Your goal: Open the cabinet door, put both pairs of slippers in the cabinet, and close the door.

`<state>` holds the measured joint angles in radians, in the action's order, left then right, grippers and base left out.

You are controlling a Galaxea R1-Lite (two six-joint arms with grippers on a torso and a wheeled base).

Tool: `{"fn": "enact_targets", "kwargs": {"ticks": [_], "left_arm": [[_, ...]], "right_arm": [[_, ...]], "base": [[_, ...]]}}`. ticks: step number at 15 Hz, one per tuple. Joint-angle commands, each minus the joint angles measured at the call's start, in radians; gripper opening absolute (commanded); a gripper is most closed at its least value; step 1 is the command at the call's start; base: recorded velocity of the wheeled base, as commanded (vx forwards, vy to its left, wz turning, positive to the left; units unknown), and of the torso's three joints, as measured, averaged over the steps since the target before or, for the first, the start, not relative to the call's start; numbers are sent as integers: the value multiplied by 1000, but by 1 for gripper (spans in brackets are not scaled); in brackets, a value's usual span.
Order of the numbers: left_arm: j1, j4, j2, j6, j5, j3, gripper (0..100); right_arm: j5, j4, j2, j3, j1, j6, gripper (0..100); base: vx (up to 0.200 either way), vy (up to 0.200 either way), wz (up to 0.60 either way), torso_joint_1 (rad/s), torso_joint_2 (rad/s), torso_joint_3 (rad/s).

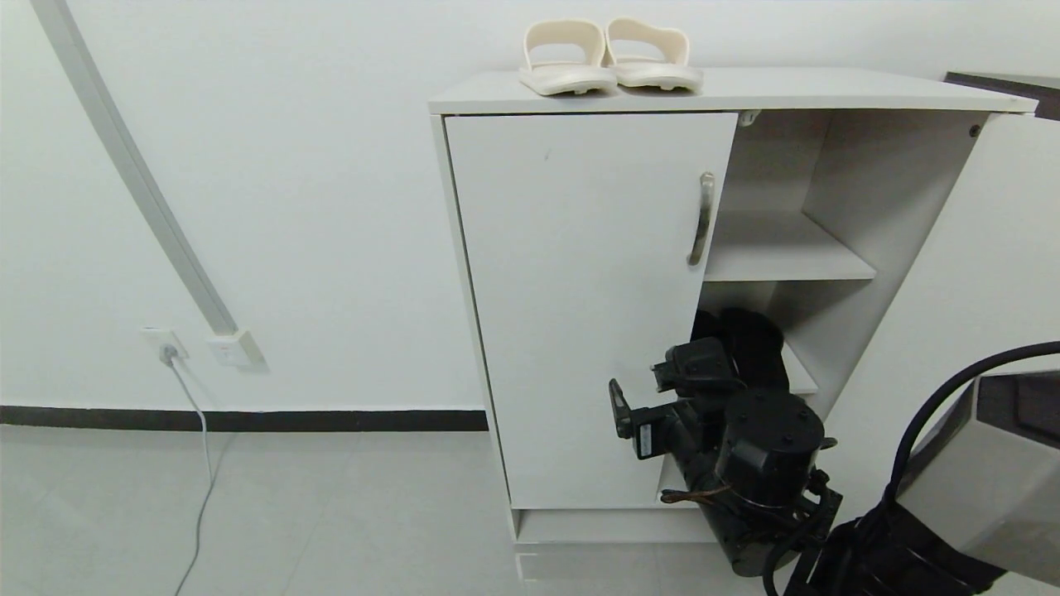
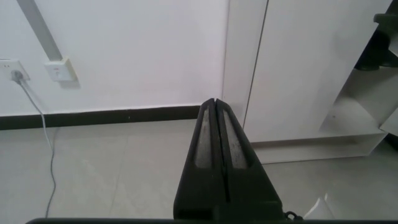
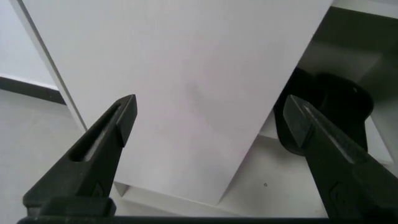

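**Cabinet half open, one pair shelved, one pair on top**

The left gripper (image 2: 215, 109) hangs low over the floor, facing the wall socket (image 2: 12, 70) and the cabinet's side, with its jaws pressed together and holding nothing. The cabinet (image 1: 828, 87) has its left door (image 1: 580, 306) closed. The cream slippers (image 1: 611, 56) sit side by side on the top panel, toes outward and touching each other.

Below the door handle (image 1: 702, 217), the right gripper (image 3: 210, 106) hovers before the lower compartment with its jaws spread wide and empty. The black slippers (image 3: 329, 106) lie just beyond it on the lower shelf. The right door (image 1: 977, 273) stands swung open.

The cream pair looks like moulded foam, probably light, slightly springy and somewhat slick. The arched straps probably give the surest hold. Pinching the two adjoining inner edges might lift both at once, though a soft sole could bend or slip out.
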<state>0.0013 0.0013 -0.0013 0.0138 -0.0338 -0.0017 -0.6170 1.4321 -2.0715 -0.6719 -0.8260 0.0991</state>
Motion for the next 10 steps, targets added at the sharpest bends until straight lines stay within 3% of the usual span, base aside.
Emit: {"fn": "enact_targets", "kwargs": {"ticks": [1, 8, 10], "left_arm": [[0, 0, 1, 0, 0, 0, 0], [0, 0, 1, 0, 0, 0, 0], [0, 0, 1, 0, 0, 0, 0]], "right_arm": [[-1, -1, -4, 0, -1, 2, 100], [-1, -1, -6, 0, -1, 2, 100], [-1, 1, -7, 0, -1, 4, 100]], "base": [[0, 0, 0, 0, 0, 0], [0, 0, 0, 0, 0, 0], [0, 0, 0, 0, -125, -222]]}}
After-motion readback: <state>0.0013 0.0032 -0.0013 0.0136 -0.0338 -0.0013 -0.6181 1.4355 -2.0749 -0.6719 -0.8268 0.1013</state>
